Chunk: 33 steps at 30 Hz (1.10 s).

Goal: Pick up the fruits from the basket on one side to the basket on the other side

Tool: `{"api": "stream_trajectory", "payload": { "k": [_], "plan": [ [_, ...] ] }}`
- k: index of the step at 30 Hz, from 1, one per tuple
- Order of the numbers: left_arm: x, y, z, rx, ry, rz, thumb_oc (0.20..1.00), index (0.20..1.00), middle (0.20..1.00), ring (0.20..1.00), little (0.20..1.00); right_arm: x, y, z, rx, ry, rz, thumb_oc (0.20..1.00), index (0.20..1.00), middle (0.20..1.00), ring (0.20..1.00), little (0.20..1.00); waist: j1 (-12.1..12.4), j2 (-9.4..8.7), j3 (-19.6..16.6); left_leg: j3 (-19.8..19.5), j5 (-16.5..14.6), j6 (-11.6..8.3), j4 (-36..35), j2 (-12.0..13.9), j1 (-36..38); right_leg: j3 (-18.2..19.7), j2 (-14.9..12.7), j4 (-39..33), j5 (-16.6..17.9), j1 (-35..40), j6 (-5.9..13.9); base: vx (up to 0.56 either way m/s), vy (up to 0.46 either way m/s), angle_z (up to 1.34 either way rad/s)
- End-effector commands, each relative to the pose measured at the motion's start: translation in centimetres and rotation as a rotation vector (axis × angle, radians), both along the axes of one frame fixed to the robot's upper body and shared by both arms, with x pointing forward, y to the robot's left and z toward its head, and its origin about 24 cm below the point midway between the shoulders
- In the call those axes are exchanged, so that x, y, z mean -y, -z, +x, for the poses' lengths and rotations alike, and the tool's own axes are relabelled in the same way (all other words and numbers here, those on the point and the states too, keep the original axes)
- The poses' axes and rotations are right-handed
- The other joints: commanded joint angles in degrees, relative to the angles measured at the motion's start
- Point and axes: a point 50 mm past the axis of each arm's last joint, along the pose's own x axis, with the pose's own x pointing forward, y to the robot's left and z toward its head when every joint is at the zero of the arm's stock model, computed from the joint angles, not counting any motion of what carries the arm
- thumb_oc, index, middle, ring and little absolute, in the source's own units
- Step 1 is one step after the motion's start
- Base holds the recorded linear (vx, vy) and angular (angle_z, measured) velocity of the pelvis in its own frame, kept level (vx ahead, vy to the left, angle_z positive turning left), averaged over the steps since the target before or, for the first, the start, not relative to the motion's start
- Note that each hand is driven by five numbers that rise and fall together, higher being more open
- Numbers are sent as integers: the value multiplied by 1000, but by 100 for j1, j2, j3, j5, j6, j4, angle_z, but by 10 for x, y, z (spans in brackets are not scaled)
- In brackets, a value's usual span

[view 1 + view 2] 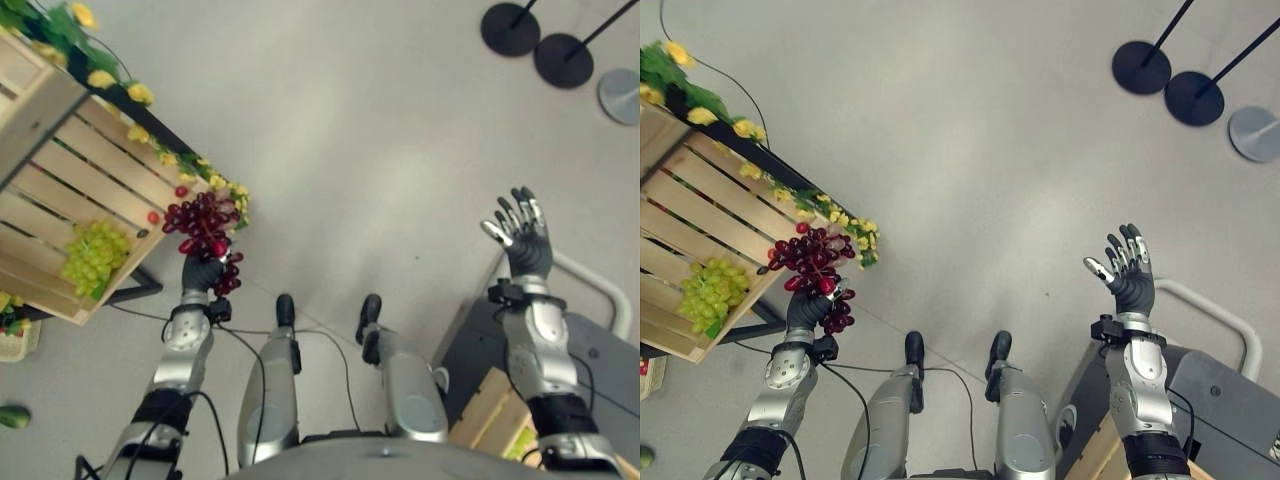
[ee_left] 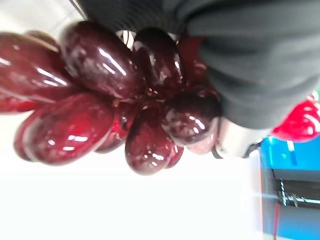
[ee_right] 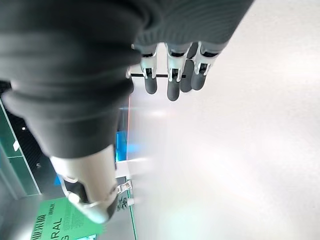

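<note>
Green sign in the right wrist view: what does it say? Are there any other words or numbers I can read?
Green sign: it has black letters, but they are cut off at the edge and blurred, so no whole word can be read.
Wooden crate: no words or numbers show.
Red grapes in the left hand: no label shows.

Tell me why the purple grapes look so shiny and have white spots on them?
In the left wrist view, the red grapes sit right at the camera, so room lights bounce off their smooth skins as white glare streaks; the floor behind washes out bright. In the left eye view, the left hand holds the bunch, and it looks duller there.
</note>
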Motion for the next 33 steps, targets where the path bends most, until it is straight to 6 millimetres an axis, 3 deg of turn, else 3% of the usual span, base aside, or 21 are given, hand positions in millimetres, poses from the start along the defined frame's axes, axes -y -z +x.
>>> {"api": "stream_trajectory", "payload": {
  "k": [1,8,20,30,33],
  "plan": [
    [-17,-48,14,237,-101,14,200,200,200,200,200,-5,-20,0,115,-3,11,1000,1000,1000,1000,1000,-49,-136,-287,73,-49,22,-208,157,112,189,-239,174,-44,-4,605,0,0,0],
    [-33,-70,26,296,-189,10,200,200,200,200,200,-8,-17,3,98,-6,23,1000,1000,1000,1000,1000,2,-326,-184,-44,-41,40,-142,119,-33,73,-288,207,-2,-66,617,-26,4,3],
    [-92,-119,38,366,-412,64,200,200,200,200,200,-19,-11,7,62,-68,15,1000,1000,1000,1000,1000,137,-721,-40,-296,51,-4,-78,106,-295,-169,-238,165,40,-91,617,-12,-12,14],
    [-145,-138,19,363,-605,83,200,200,200,200,200,-21,-9,4,66,-87,28,1000,1000,1000,1000,1000,177,-977,-44,-319,23,-11,-42,125,-314,-206,-169,95,55,-79,608,5,-5,3],
    [-153,-143,14,368,-633,93,200,200,200,200,200,-20,-8,3,65,-87,30,1000,1000,1000,1000,1000,186,-1006,-43,-316,14,-16,-24,136,-318,-200,-157,76,60,-76,610,0,0,0]
  ]
}}
